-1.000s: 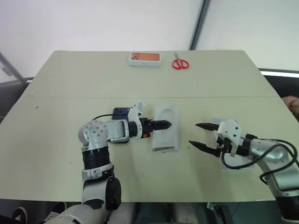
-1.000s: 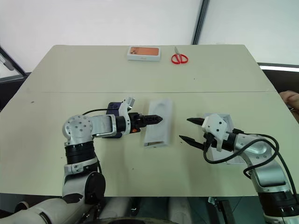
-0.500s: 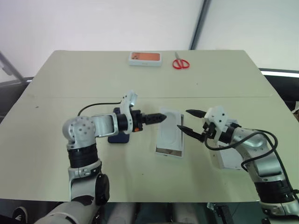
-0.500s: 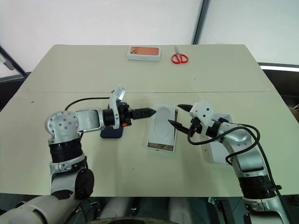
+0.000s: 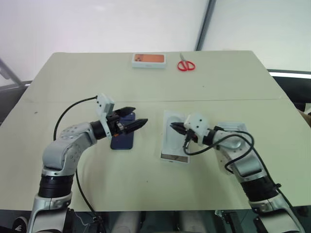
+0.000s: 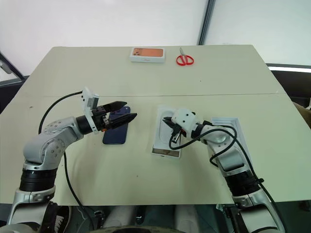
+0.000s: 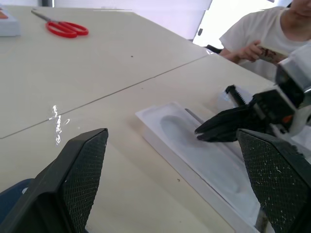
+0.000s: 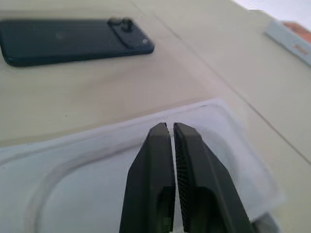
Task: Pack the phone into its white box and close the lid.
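Still prepping, I'd say: the phone [image 5: 122, 138] lies flat on the table left of the white box [image 6: 167, 137], not packed yet. My left gripper [image 5: 131, 118] hovers wide open just over the phone, holding nothing. My right gripper [image 6: 168, 122] is pinched shut over the box's insert [image 8: 116, 160]. Next I'd push that insert down.

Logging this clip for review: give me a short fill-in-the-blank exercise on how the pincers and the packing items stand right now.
1. The right pincer is ____ over the flat white insert.
2. The left pincer stands ____ above the phone.
3. The scissors at the far edge of the table have ____ handles.
4. The small box beside the scissors has an ____ top.

Missing words: shut; open; red; orange
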